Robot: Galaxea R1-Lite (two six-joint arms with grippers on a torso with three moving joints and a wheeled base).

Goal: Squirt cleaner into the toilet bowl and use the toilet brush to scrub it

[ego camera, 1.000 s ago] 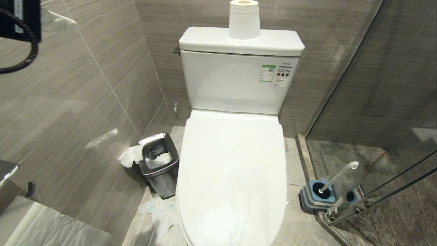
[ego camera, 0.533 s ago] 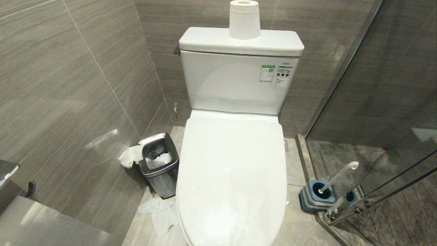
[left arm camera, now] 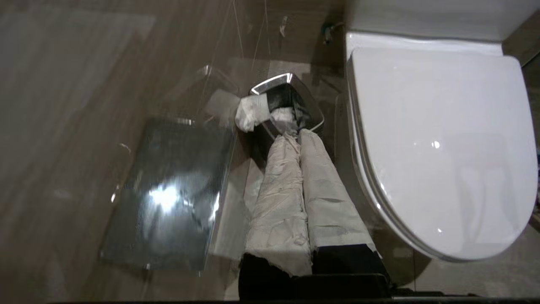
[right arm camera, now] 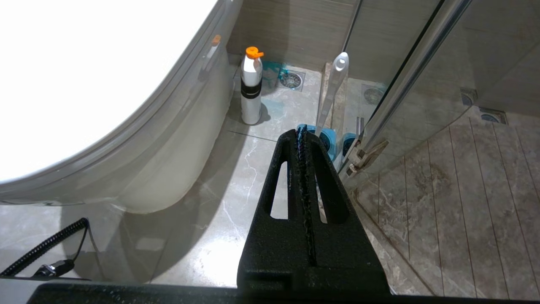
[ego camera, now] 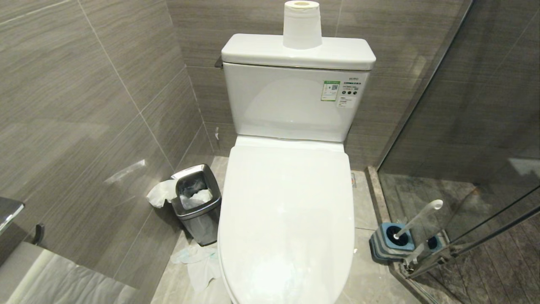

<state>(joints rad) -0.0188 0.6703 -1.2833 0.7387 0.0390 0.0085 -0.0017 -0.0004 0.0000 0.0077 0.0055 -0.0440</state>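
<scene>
Both grippers are closed and hold nothing. The left gripper (left arm camera: pixel 300 139), fingers wrapped in white, hangs in front of the steel waste bin (left arm camera: pixel 287 105), to the left of the toilet bowl (ego camera: pixel 287 219), whose lid is down. The right gripper (right arm camera: pixel 301 135) hangs beside the bowl, near the glass door (right arm camera: pixel 413 76). The toilet brush (ego camera: pixel 417 219) stands tilted in its blue holder (ego camera: pixel 390 240) by that door. A cleaner bottle (right arm camera: pixel 251 84) stands just beside the bowl's base.

I note the tiled floor (ego camera: pixel 363 202) carries a steel waste bin (ego camera: pixel 198 202), crumpled paper (ego camera: pixel 198 261), a brush holder (ego camera: pixel 390 242) and a cleaner bottle (right arm camera: pixel 251 90).
</scene>
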